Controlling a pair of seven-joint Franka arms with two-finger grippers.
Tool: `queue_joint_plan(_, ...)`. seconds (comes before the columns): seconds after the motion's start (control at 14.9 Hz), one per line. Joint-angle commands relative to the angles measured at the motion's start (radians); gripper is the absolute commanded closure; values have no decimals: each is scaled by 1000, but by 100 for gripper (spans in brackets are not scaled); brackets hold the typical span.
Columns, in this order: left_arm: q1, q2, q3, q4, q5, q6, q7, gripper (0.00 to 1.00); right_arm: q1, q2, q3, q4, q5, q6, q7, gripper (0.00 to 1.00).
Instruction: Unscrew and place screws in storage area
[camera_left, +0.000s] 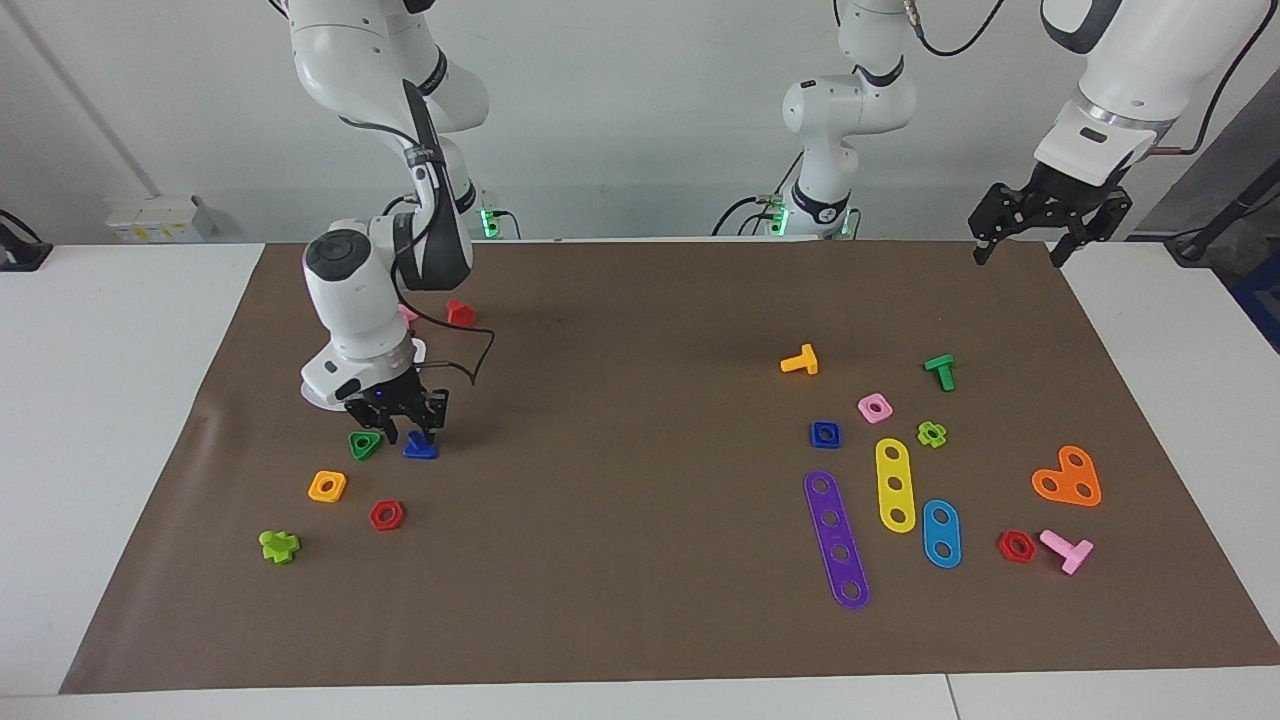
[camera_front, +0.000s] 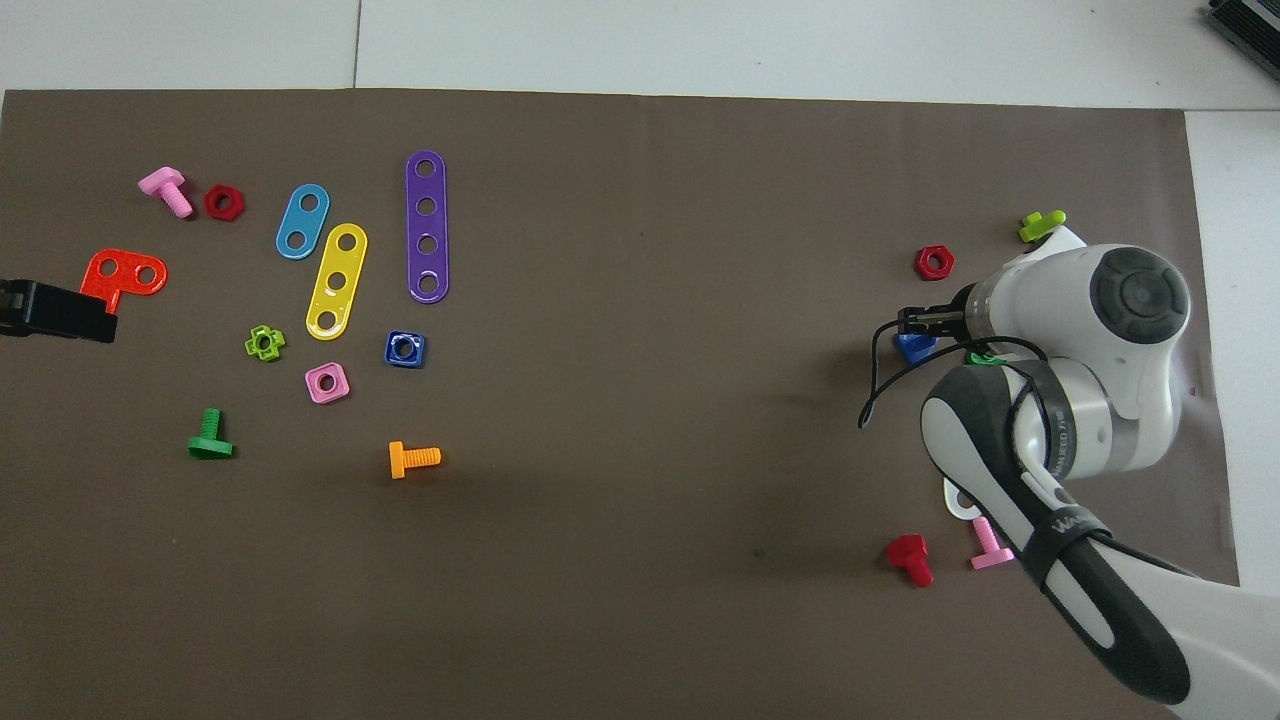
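Note:
The blue bolt (camera_left: 421, 448) lies on the brown paper (camera_left: 640, 330) at the right arm's end, beside a green triangular nut (camera_left: 365, 444). My right gripper (camera_left: 409, 436) stands low right over the bolt, fingers apart, with the bolt below their tips. From overhead the bolt (camera_front: 914, 347) shows just under the right gripper (camera_front: 920, 322). The matching blue square nut (camera_left: 826, 434) lies toward the left arm's end, also seen from overhead (camera_front: 404, 349). My left gripper (camera_left: 1022, 245) waits open and empty, up over the paper's edge at its own end.
Around the bolt lie an orange square nut (camera_left: 327, 486), a red hex nut (camera_left: 386, 514), a lime bolt (camera_left: 279, 545) and a red bolt (camera_left: 460, 313). Near the blue nut lie a pink square nut (camera_left: 875, 407), an orange bolt (camera_left: 800, 360), a green bolt (camera_left: 940, 371) and holed strips (camera_left: 895, 484).

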Motion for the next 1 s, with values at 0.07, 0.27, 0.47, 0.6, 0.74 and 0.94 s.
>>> queue_joint_plan(0.07,10,-27,-7,-32,14,-3,-9,0,-38,-120,4,143,17,-208,14,0)
queue_joint_plan(0.27,10,-27,-7,-32,14,-3,-9,0,-44,-148,1,282,14,-426,11,0)
queue_joint_plan(0.47,10,-27,-7,-30,14,-3,-9,0,-64,-158,4,420,18,-673,0,0)
queue_joint_plan(0.6,10,-27,-7,-32,14,-3,-9,0,-73,-188,-2,432,18,-694,-44,0)
queue_joint_plan(0.74,10,-27,-7,-32,14,-3,-9,0,-96,-216,-8,435,21,-738,-93,0)
queue_joint_plan(0.94,10,-27,-7,-32,14,-3,-9,0,-110,-233,-14,441,25,-780,-118,0)
